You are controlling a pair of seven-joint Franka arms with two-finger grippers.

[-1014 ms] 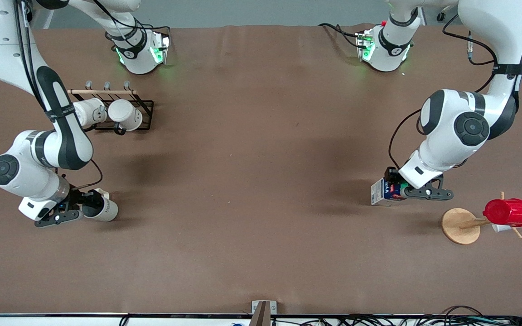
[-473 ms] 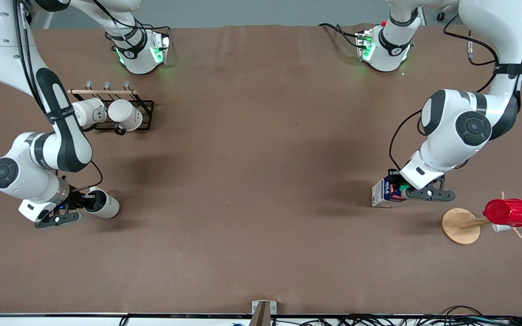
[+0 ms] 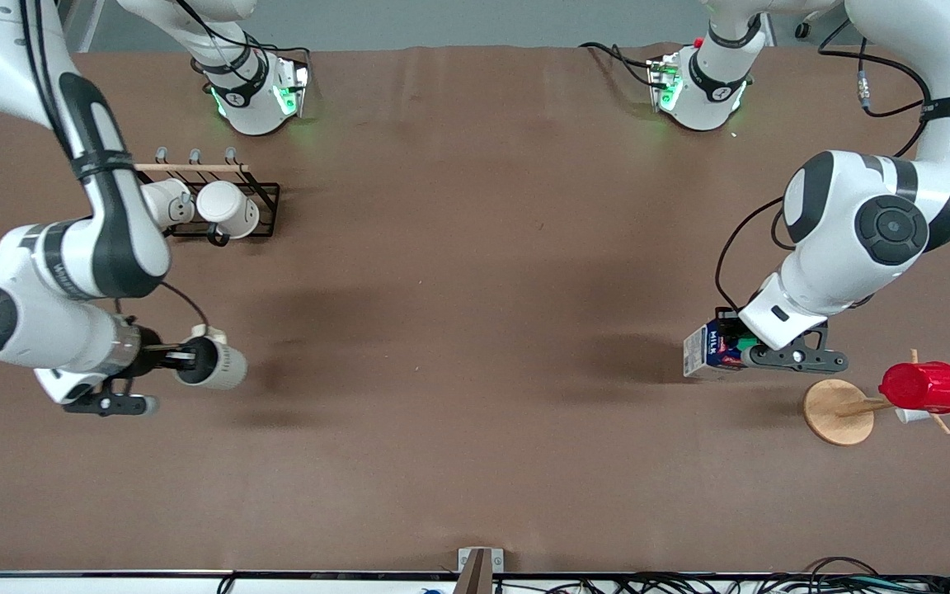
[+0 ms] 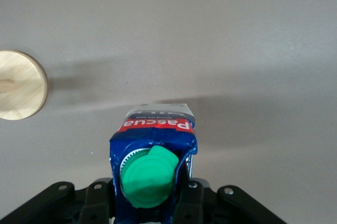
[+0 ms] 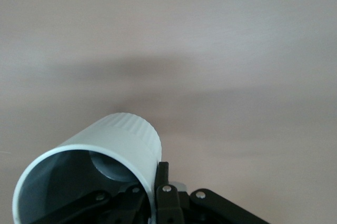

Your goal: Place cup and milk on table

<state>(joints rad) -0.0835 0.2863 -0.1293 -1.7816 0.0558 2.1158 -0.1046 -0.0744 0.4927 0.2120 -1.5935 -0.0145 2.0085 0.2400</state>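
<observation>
Looks rigid but breakable, that off-white ceramic cup with dark grey inside (image 3: 215,364): pinched at the rim by right pincer (image 3: 181,358), above brown cloth tabletop (image 3: 475,330). Light, crushable blue-and-white gable-top milk carton (image 3: 710,351), clamped near its top in left pincer (image 3: 740,353), low over tabletop.

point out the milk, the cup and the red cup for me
milk (image 3: 704,350), front view, white side panel with the lettering.
cup (image 3: 223,367), front view, pale outer wall.
red cup (image 3: 924,387), front view, ribbed side.
</observation>
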